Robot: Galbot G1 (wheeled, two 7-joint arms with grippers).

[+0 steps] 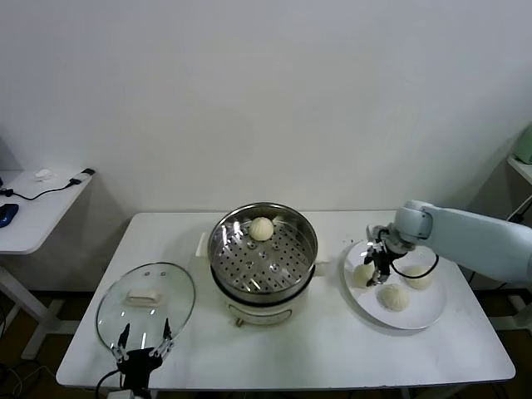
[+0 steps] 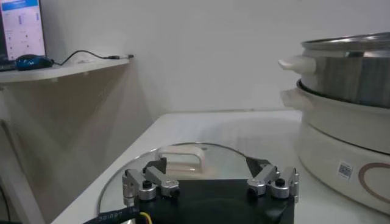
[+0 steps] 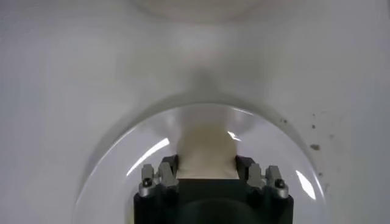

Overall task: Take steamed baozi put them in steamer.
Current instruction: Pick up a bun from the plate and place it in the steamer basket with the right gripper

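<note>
The right gripper [image 1: 379,268] clamps a baozi [image 1: 364,274] on the plate [image 1: 416,318]; one baozi [image 1: 262,229] sits in the steamer [image 1: 263,252], three remain, while the left gripper [image 1: 143,341] waits with fingers apart.

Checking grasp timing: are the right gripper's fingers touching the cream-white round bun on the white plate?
Touching. In the right wrist view the right gripper has the cream-white bun filling the space between its fingers, no gap either side.

Steamer [image 1: 263,259] at table [image 1: 332,349] centre, one baozi [image 1: 262,229] in it at the back. Glass lid [image 1: 145,301] flat on table to its left. Plate [image 1: 416,320] to its right carries three baozi [image 1: 393,297]. Side desk [image 1: 33,216] off the table's far left.
</note>
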